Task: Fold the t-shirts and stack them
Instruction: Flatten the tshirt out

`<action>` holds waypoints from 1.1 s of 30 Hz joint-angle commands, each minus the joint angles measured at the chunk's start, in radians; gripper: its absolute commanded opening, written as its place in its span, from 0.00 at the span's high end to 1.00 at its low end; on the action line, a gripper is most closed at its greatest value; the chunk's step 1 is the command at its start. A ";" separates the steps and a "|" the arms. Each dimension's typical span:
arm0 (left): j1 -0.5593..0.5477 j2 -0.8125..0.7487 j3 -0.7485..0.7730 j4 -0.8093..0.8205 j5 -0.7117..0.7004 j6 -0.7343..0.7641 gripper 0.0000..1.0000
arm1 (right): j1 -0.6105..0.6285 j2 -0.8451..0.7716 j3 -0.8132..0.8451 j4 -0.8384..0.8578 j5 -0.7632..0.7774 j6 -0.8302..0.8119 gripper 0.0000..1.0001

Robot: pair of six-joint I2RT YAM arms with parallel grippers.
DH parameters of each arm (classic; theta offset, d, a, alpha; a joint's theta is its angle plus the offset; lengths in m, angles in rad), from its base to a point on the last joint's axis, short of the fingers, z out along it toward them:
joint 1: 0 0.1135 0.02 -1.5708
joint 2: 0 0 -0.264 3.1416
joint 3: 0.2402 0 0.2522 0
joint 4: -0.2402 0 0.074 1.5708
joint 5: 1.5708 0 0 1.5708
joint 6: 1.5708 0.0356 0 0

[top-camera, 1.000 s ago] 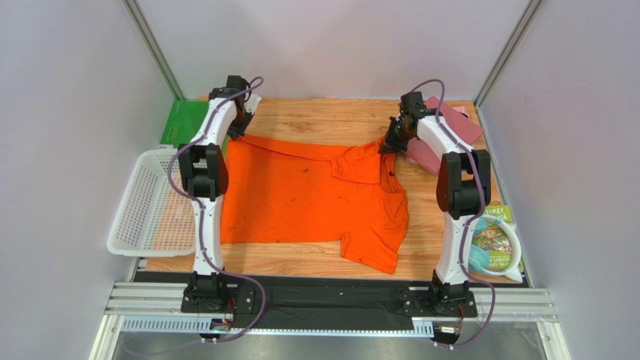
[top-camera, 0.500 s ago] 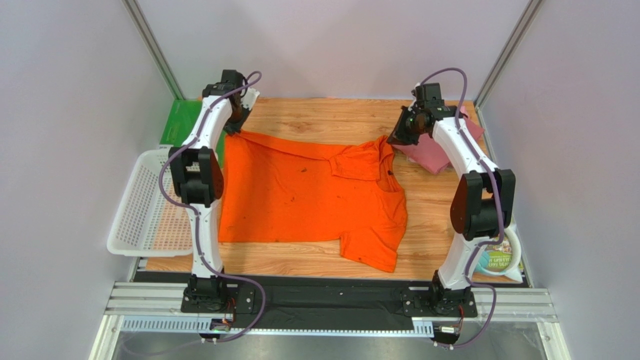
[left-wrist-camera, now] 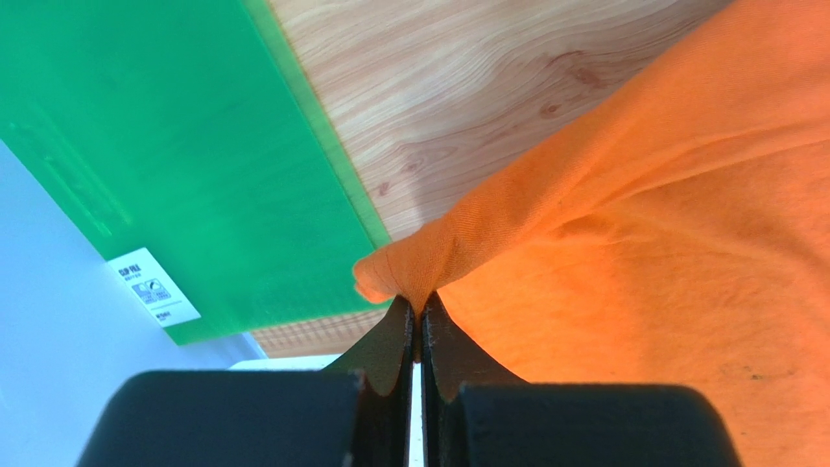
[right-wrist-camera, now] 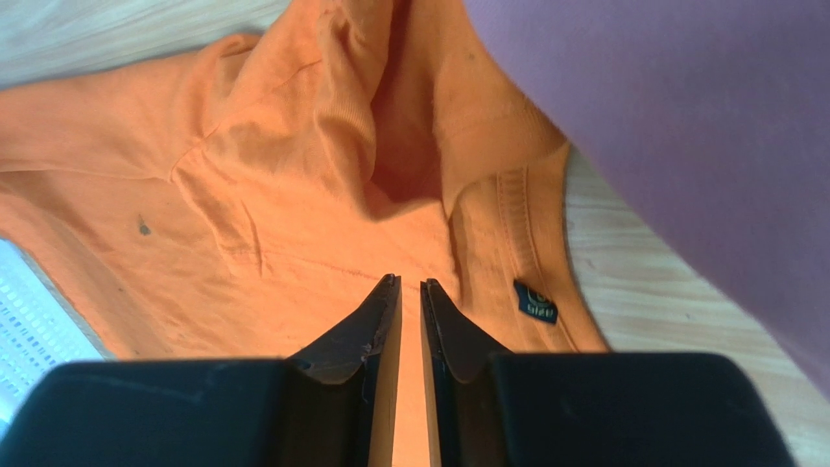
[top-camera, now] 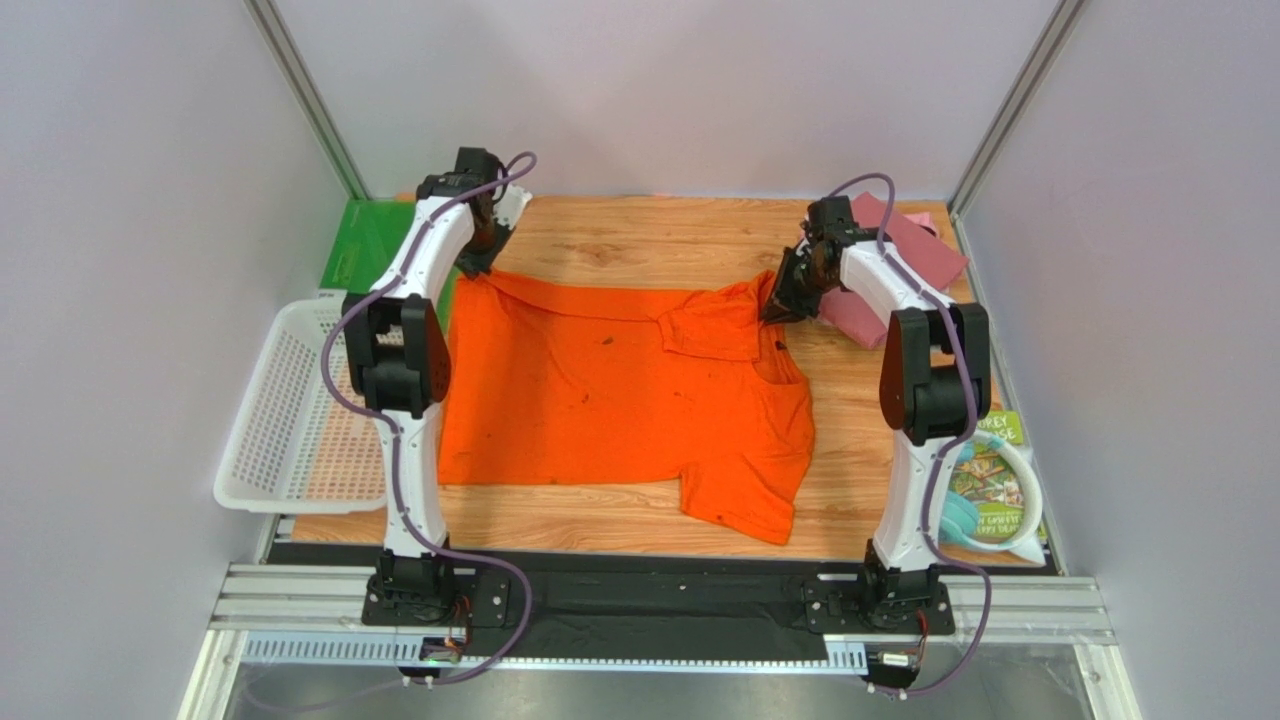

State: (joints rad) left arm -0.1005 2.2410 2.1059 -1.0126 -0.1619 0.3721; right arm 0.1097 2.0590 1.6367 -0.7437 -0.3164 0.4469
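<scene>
The orange t-shirt [top-camera: 601, 390] lies spread on the wooden table, with its collar at the back right and one sleeve hanging toward the near edge. My left gripper [top-camera: 478, 258] is at the shirt's back left corner and is shut on a pinch of orange cloth [left-wrist-camera: 419, 277]. My right gripper [top-camera: 781, 300] hovers over the collar area [right-wrist-camera: 390, 185]. Its jaws stand slightly apart with nothing between them. A folded maroon t-shirt [top-camera: 920, 248] and a pink one [top-camera: 849, 315] lie at the back right, just behind the right gripper.
A green plastic sheet [top-camera: 361, 240] lies at the back left, beside the held corner [left-wrist-camera: 175, 126]. A white mesh basket [top-camera: 286, 405] hangs off the table's left edge. A printed packet with a pale ring [top-camera: 992, 488] sits at the near right.
The right arm rose toward the back, then came down again at the collar, and its jaws have parted a little. The left gripper still pinches the shirt's corner.
</scene>
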 commanded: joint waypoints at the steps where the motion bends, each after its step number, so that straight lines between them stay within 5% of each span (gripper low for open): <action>1: -0.011 -0.018 0.016 0.020 -0.004 0.031 1.00 | 0.001 0.030 0.087 0.017 -0.032 -0.010 0.82; 3: -0.011 -0.011 0.019 0.023 -0.014 0.037 0.98 | 0.001 0.041 0.100 0.017 -0.033 -0.010 0.82; 13: -0.011 0.034 0.012 0.028 -0.034 0.042 0.46 | -0.001 0.075 0.117 0.024 -0.044 -0.002 0.86; 19: -0.011 0.054 0.031 0.035 -0.041 0.045 0.53 | 0.004 0.082 0.124 0.026 -0.047 0.003 0.87; 33: 0.008 0.213 0.244 -0.026 -0.059 -0.002 0.49 | 0.010 0.086 0.114 0.038 -0.050 0.004 0.89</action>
State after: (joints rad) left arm -0.1074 2.4264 2.2696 -1.0069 -0.2203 0.4049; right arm 0.1158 2.1407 1.7168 -0.7387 -0.3504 0.4477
